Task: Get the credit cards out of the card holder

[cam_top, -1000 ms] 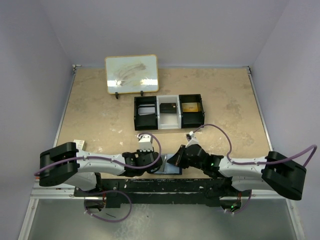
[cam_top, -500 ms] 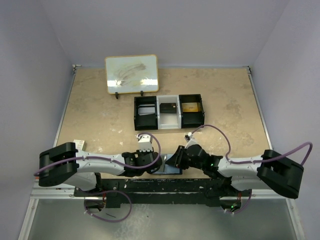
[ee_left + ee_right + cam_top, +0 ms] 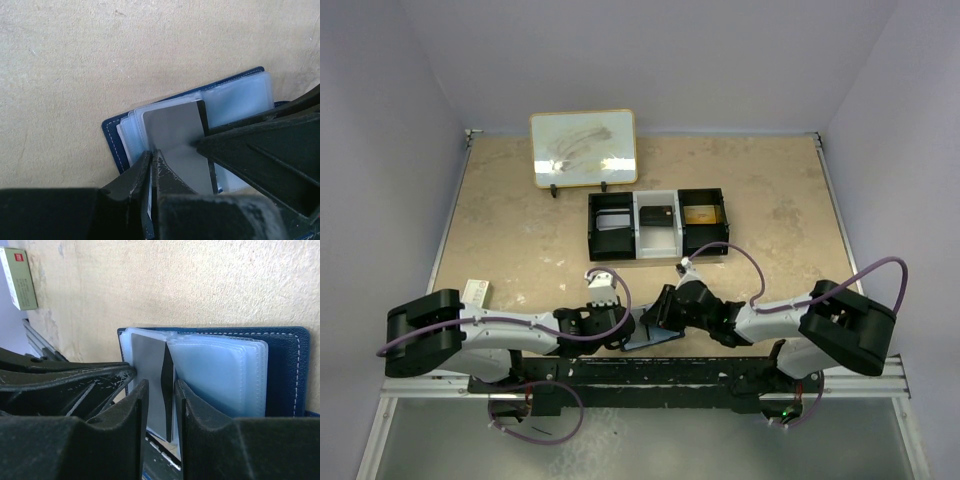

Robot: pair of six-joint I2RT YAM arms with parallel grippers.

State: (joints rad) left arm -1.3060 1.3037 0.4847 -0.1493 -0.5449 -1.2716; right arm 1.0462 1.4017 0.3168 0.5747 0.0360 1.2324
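At the near edge of the tan table [image 3: 770,200], the card holder [image 3: 282,370] lies open and flat between my two grippers. Its navy cover is underneath and its clear plastic sleeves [image 3: 215,375] are fanned on top. My left gripper [image 3: 152,167] is closed tight, fingertips pressed together right at the holder's edge where the sleeves begin. A sliver of blue shows between the fingers lower down, but I cannot tell whether they pinch a leaf or merely press on it. My right gripper [image 3: 161,390] faces it from the opposite side with its jaws parted, one finger on each side of a grey card [image 3: 172,130]. The card lies among the sleeves, its dark edge turned toward my right wrist camera. It sits close against one finger with a gap to the other, so nothing shows a firm grip on it. In the left wrist view, the tip of one right finger meets the card's long edge. From above, both arms fold inward and the two grippers nearly touch over the holder. Well apart, toward the middle of the table, stands a black-and-white three-compartment tray [image 3: 658,225], and behind it a framed white board [image 3: 584,148] is propped upright. A small pale box [image 3: 476,291] lies near the table's left edge, beside my left arm.
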